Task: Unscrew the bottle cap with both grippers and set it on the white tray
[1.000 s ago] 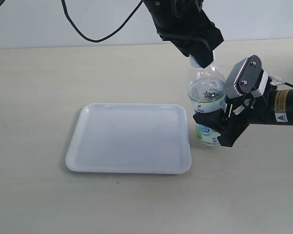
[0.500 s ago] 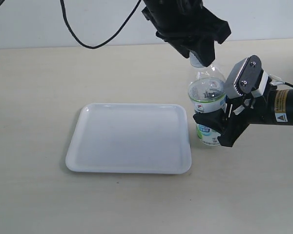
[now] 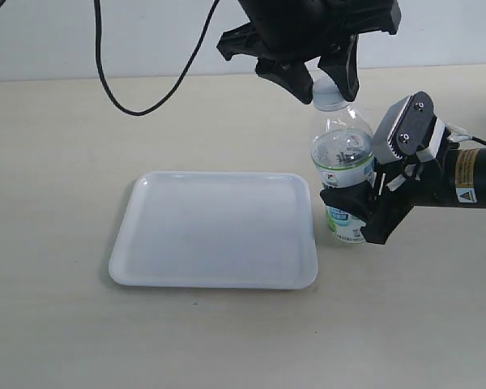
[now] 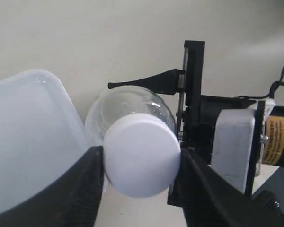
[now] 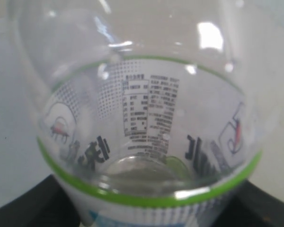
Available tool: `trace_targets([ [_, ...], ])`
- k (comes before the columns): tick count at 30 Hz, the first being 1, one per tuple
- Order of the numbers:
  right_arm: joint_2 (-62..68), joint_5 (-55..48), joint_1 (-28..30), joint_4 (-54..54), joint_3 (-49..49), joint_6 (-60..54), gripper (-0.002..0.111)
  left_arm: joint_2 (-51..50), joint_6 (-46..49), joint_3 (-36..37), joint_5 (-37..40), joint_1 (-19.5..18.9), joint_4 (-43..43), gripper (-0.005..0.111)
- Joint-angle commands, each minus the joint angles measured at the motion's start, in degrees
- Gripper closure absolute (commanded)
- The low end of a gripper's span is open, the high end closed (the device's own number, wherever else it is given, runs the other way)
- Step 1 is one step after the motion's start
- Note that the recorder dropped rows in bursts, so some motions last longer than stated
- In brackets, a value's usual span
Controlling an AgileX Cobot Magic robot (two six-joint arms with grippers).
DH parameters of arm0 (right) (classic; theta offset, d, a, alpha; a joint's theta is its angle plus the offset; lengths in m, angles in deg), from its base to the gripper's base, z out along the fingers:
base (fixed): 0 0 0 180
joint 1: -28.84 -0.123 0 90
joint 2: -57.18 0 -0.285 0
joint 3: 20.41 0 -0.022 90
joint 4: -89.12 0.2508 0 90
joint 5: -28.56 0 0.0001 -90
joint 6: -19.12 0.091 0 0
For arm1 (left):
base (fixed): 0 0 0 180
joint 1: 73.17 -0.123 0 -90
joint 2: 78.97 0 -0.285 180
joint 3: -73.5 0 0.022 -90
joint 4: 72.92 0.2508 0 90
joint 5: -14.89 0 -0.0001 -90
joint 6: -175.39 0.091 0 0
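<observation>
The pale table [image 3: 65, 162] fills most of the exterior view, with a white wall along the top edge. The white tray [image 3: 215, 231] lies flat in the middle of the frame, nothing on it. Its right rim is just beside the bottle's base, and whether the two touch cannot be told.

The all-black left gripper [image 3: 326, 91] comes down from the top centre of the frame, and a black cable [image 3: 138, 101] loops away from it to the upper left. Its two fingers [image 4: 80, 189] press against opposite sides of the bottle cap, gripping it. The left wrist view shows both in contact with the cap's rim.

The right gripper [image 3: 352, 203], black with a grey-white block and a yellow label, reaches in from the right edge at mid-height. Its fingers [image 3: 344, 198] are clamped around the labelled lower half of the bottle. In the right wrist view the bottle's body fills the frame, with dark finger parts [image 5: 33, 203] at the lower corners.

The bottle [image 3: 342, 162] stands upright on the table at centre right, clear above and labelled in white, green and blue below.

The bottle cap [image 3: 328, 96], white and round, sits on the bottle's neck at upper centre right, between the left gripper's fingers. In the left wrist view it [image 4: 142, 161] covers the bottle's shoulder [image 4: 132, 101].
</observation>
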State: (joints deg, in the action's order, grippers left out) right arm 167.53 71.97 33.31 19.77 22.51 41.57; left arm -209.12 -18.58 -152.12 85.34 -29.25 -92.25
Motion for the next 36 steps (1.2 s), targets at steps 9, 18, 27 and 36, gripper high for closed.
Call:
trace_targets([
  [9,-0.18,-0.13,0.16,-1.27,-0.11,-0.27,0.108,0.15,-20.67,0.2,-0.49,0.1,0.23,0.107],
  [18,-0.18,-0.13,0.16,-1.27,-0.11,-0.27,0.108,-0.14,-12.69,0.2,-0.49,0.1,0.13,0.104],
  [27,-0.18,-0.24,0.16,-1.27,-0.11,-0.13,0.108,-0.14,0.09,0.2,-0.49,0.1,0.26,0.022],
  [36,-0.18,-0.36,0.16,-1.27,-0.11,0.0,0.108,-0.14,24.15,0.2,-0.49,0.1,1.34,0.005],
])
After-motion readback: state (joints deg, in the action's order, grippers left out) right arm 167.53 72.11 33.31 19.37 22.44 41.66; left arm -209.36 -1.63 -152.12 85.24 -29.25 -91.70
